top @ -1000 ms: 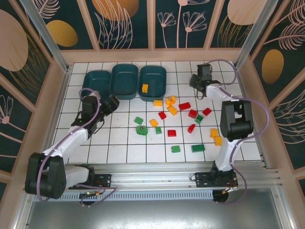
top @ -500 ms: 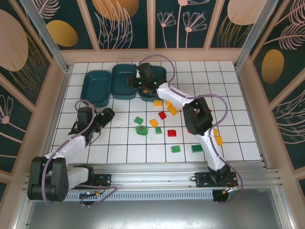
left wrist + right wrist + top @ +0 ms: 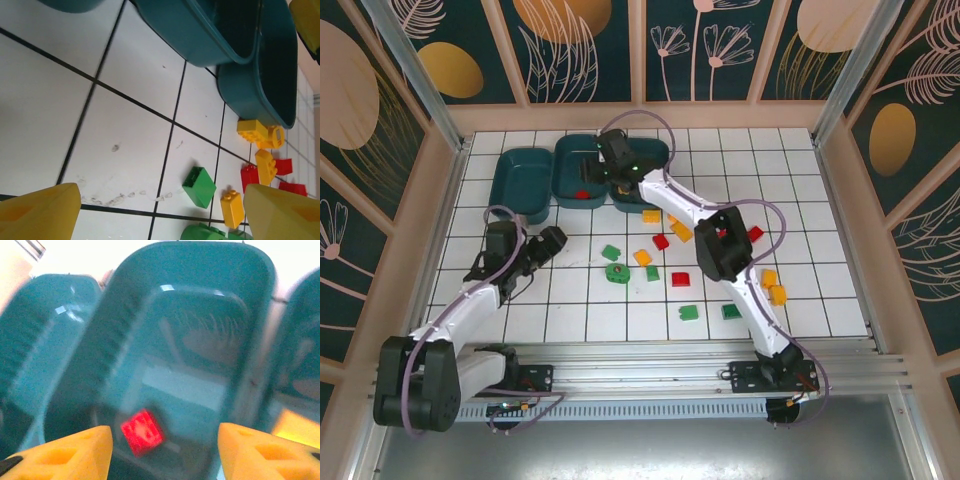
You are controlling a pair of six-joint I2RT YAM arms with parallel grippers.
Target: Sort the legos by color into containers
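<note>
**Table** [image 3: 820, 200]: white tiles w/ dark grid lines, patterned panels [image 3: 570, 45] behind.

**Arms, qty 2:**
- R arm [image 3: 685, 205]: reaches diagonally fwd-left over the tiles to the bins.
- L arm [image 3: 470, 290]: bent, over the L side of the table.

**Containers, qty 3:** dark teal, in a row at far L, side by side.
- L bin [image 3: 515, 175]
- mid bin [image 3: 575, 160]
- R bin [image 3: 645, 150]

**Grippers:**
- R gripper [image 3: 602, 172]: above the mid bin. Fingers [image 3: 65, 455] stand apart w/ nothing btwn them.
- L gripper [image 3: 548, 243]: low over bare tile, on the near side of the L and mid bins. Fingers [image 3: 40, 215] apart, nothing clamped.

**Legos:**
- Red brick [image 3: 582, 193]: inside the mid bin, toward its near end; blurred in R wrist view.
- Remainder loose on tiles, ctr to R, except a yellow brick in the R bin:
  - yellow brick [image 3: 651, 215], just beside the R bin
  - red piece [image 3: 661, 241]
  - square green brick [image 3: 611, 252]
  - round green piece [image 3: 617, 272]
  - yellow pair [image 3: 778, 294], well out to the R
  - green brick [image 3: 689, 312], among those closest to the arm bases
</note>
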